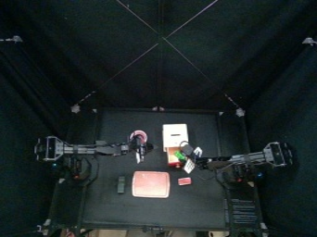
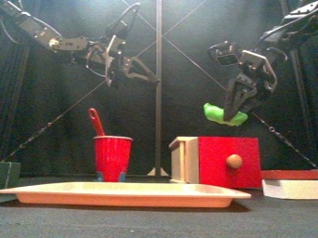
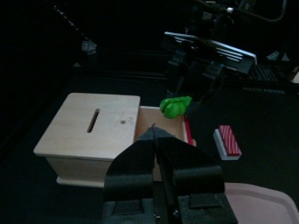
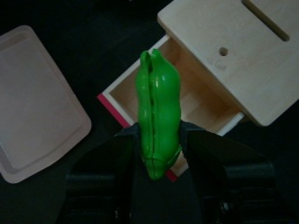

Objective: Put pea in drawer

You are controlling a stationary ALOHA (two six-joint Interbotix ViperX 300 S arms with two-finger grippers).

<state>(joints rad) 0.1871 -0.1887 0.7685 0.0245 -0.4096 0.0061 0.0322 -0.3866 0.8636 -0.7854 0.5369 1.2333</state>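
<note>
The pea [image 4: 156, 109], a bright green pod, is held roughly level in my right gripper [image 4: 156, 156], which is shut on it. It hangs above the open orange-tan compartment [image 4: 201, 98] of the drawer, a cream-white box [image 4: 239, 48]. In the front view the pea [image 2: 222, 114] hangs from the right gripper [image 2: 232, 104], well above the drawer [image 2: 185, 159] and its red front with a wooden knob [image 2: 232, 162]. My left gripper [image 3: 158, 149] looks shut and empty, hovering beside the drawer [image 3: 91, 131], and sees the pea [image 3: 176, 107].
A flat pink tray [image 2: 125, 192] lies at the table's front. A red cup with a red utensil [image 2: 112, 156] stands left of the drawer. A small red item [image 1: 183, 181] lies right of the tray [image 1: 151, 183].
</note>
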